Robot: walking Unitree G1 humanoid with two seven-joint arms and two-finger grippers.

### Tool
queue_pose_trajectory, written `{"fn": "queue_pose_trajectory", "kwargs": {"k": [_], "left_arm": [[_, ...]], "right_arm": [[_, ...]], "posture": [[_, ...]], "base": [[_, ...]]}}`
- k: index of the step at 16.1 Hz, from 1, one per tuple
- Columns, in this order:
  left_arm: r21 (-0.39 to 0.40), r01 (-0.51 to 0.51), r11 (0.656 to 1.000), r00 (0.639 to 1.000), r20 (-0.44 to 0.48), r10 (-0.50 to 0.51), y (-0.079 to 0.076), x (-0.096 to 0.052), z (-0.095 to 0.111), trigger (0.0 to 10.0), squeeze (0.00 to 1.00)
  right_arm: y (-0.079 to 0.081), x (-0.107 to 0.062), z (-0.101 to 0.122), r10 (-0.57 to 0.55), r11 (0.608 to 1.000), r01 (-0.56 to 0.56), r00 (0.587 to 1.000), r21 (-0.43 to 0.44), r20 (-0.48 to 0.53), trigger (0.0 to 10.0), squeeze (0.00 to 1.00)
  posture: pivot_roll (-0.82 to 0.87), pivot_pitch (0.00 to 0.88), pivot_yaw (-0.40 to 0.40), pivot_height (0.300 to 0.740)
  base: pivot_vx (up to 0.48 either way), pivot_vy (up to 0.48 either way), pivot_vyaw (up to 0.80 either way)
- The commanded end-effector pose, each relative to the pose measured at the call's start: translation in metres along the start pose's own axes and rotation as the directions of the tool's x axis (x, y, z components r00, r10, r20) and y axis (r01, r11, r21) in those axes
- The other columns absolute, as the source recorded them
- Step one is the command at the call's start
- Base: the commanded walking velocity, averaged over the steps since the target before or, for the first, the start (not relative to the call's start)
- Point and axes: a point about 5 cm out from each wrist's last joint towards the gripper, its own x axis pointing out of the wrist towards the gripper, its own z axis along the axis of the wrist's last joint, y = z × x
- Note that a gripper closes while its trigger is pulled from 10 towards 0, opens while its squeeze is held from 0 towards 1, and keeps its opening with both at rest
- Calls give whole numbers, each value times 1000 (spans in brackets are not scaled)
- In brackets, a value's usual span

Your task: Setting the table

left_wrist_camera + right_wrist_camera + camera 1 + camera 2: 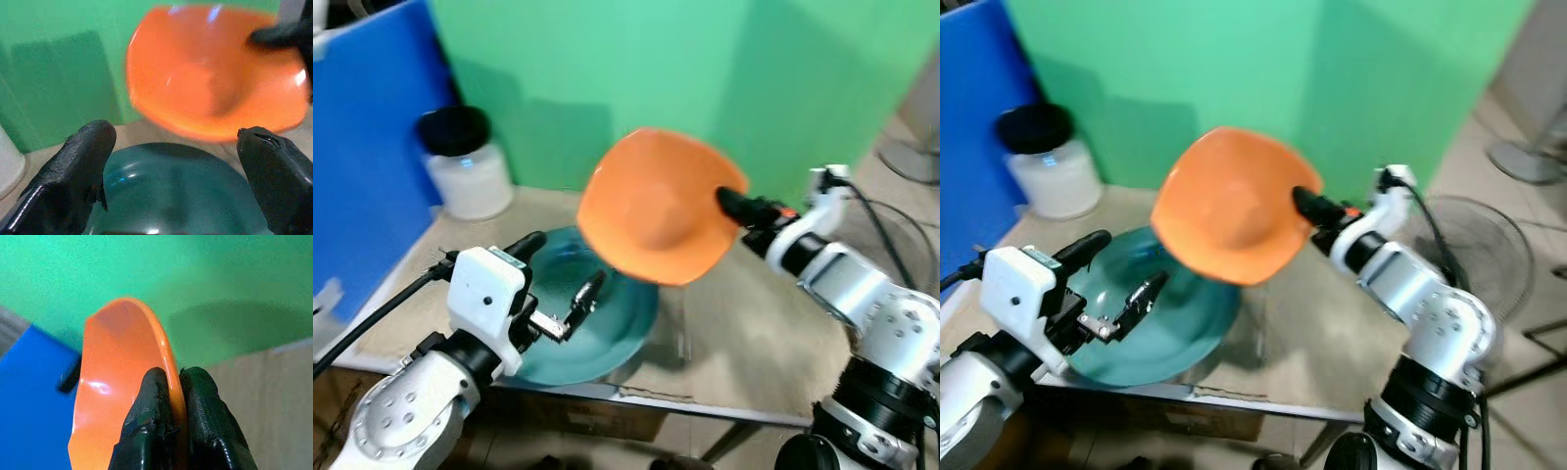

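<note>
Fingers pinching tilted orange bowl rim

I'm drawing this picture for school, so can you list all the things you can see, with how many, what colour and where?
Bowl: one, orange, tilted in the air above the plate.
Plate: one, teal, on the table's near edge.
Jar: one, white with a black lid, at the table's back left.
Table: one, beige.
Backdrop: one, green, behind the table.
Board: one, blue, on the left.
Fan: one, on the floor at right.
Right gripper: shut on the bowl's rim.
Left gripper: open, over the plate.
</note>
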Motion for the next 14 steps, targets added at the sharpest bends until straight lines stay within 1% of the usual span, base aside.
{"fn": "queue_pose_trajectory", "kwargs": {"k": [1, 2, 3, 5, 6, 7, 8, 10, 13, 14], "left_arm": [[26, -27, 999, 1000, -7, 27, 2, 2, -2, 10000, 0], [31, -73, 997, 997, -17, 73, 5, 4, -5, 10000, 0], [35, -146, 989, 989, -17, 147, 8, 7, -9, 10000, 0], [58, -189, 980, 981, -32, 191, 10, 9, -14, 10000, 0], [61, -198, 978, 979, -33, 200, 11, 11, -14, 10000, 0], [62, -202, 977, 979, -26, 204, 10, 13, -14, 10000, 0], [61, -204, 977, 978, -20, 206, 10, 14, -13, 10000, 0], [63, -213, 975, 977, -16, 214, 11, 15, -13, 10000, 0], [71, -244, 967, 970, 12, 244, 14, 16, -10, 10000, 0], [71, -246, 967, 969, 18, 245, 13, 16, -9, 10000, 0]], "right_arm": [[9, -4, 6, 55, 998, -55, 997, -1, 52, 10000, 0], [8, -9, 7, 54, 999, -54, 996, 0, 76, 10000, 0], [8, -17, 5, 43, 999, -40, 994, -30, 100, 10000, 0], [14, -20, 0, 62, 995, -56, 995, -85, 75, 10000, 0], [16, -20, -2, 72, 994, -65, 995, -92, 68, 10000, 0], [20, -20, -4, 91, 992, -84, 994, -96, 67, 1961, 0], [21, -20, -4, 98, 992, -92, 993, -92, 68, 0, 0], [20, -21, -3, 94, 993, -87, 992, -85, 80, 0, 0], [18, -25, -2, 67, 994, -58, 993, -95, 101, 0, 0], [18, -25, -2, 57, 993, -47, 993, -104, 99, 10000, 0]], "posture": [[-28, 0, 6, 740], [-32, 0, 7, 740], [-38, 0, 11, 740], [-51, 0, 17, 740], [-55, 0, 18, 740], [-58, 0, 19, 740], [-61, 0, 20, 740], [-64, 0, 19, 740], [-66, 0, 17, 740], [-67, 0, 17, 740]], "base": [[0, 0, -769], [0, 0, -775], [0, 0, -775], [0, 0, -775], [0, 0, -775], [0, 0, -800], [0, 0, 0], [0, 0, 0], [0, 0, -800], [0, 0, -800]]}}
